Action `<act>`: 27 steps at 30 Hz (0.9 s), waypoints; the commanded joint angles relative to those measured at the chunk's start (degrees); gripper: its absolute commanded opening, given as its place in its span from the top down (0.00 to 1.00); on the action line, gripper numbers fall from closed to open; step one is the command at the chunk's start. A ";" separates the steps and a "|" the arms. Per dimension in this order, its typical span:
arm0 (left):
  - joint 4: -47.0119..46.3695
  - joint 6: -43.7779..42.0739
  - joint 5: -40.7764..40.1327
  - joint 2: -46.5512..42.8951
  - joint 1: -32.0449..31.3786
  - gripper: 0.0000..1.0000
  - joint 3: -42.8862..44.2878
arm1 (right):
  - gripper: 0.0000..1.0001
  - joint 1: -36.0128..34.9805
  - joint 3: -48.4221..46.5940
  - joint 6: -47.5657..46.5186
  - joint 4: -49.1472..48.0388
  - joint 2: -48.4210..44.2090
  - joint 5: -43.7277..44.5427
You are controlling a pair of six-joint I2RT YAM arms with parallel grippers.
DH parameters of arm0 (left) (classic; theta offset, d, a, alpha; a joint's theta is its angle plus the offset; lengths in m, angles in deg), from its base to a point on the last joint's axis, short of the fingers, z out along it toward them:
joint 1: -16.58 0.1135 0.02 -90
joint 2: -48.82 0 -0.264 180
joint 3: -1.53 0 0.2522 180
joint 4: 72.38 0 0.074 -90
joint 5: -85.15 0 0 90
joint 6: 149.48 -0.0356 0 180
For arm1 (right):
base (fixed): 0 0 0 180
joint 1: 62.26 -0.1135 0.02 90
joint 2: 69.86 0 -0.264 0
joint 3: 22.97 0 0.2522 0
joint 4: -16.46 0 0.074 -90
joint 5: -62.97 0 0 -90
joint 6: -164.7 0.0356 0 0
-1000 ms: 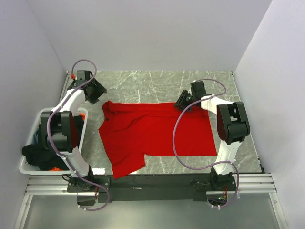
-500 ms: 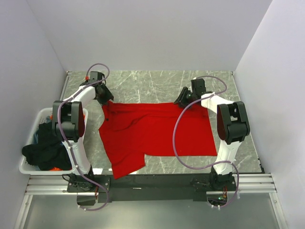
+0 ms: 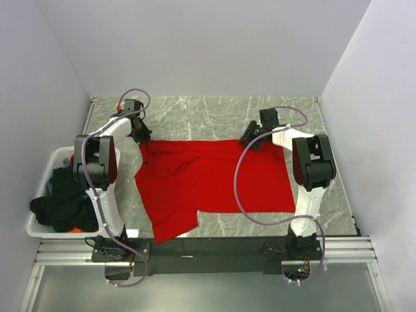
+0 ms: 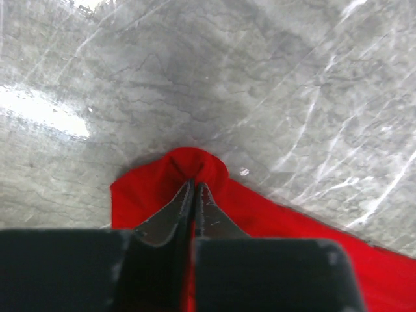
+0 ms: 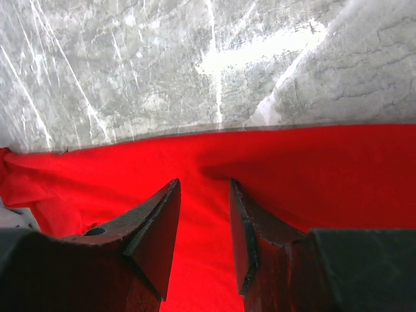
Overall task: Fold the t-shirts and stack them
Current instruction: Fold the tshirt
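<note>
1. Red tee (image 3: 208,185) lies spread on the marble bench (image 3: 195,114). It's mostly opened out w/ one flap trailing toward the near edge. No fold made yet, so I'd call this an early stage.
2. Left fingers (image 4: 188,198) are pressed together, clamped on a small puckered nub at the tee's far-left corner. Cloth bunches right at the tips and bare bench lies just beyond them. Prob. pinched at the corner so the edge can be lifted w/o dragging the whole shirt.
3. Right fingers (image 5: 166,205) are apart, w/ only red cloth showing between and under them. The far hem runs just ahead of the tips, w/ bench past it. Can't tell if the tips touch the cloth.
4. Both sets sit along the same far edge, the left at one end, the right well in from the other. My guess: two holds on one edge keep it straight when it's brought toward the near side.
5. Next, the right side likely needs to drop & close on the hem. Risk: the left hold is on a small nub and could slip once it's pulled.
6. Black tees (image 3: 62,198) sit heaped in the white basket (image 3: 31,229), well apart from both sets of fingers and prob. waiting their turn.
</note>
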 commanded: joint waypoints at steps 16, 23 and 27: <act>-12.30 -0.23 6.68 -1.09 5.00 0.97 -4.54 | 0.57 3.26 -6.30 1.92 1.84 4.00 3.39; -13.45 -0.32 7.47 2.42 5.44 0.94 0.37 | 0.57 4.31 -10.00 2.89 2.80 6.81 3.04; -12.04 -1.20 7.82 5.67 5.44 0.88 4.07 | 0.57 4.75 -13.78 1.14 5.00 7.96 2.95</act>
